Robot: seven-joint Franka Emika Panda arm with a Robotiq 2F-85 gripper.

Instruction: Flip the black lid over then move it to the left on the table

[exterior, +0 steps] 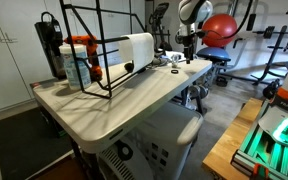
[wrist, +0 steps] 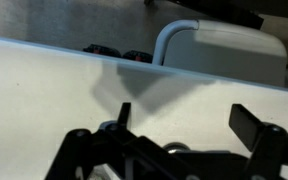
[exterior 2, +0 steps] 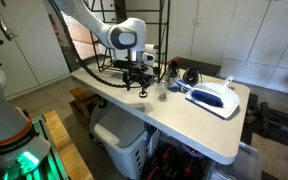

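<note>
The cream-white table [exterior: 134,100] shows in both exterior views [exterior 2: 189,125] and fills the lower half of the wrist view [wrist: 44,90]. My gripper [exterior 2: 139,78] hangs just above the table near its edge, and also shows far back in an exterior view [exterior: 188,52]. In the wrist view its two fingers [wrist: 184,120] are spread apart with only bare tabletop between them. A small dark round thing [exterior 2: 144,92], probably the black lid, lies on the table right under the gripper. I cannot tell which way up it is.
A black wire rack [exterior: 94,50], a white paper roll [exterior: 134,48] and bottles [exterior: 79,62] stand on the table. A small glass [exterior 2: 162,93] and a white dustpan with a blue brush [exterior 2: 214,97] sit next to the gripper. A white object [wrist: 219,50] lies beyond the table edge.
</note>
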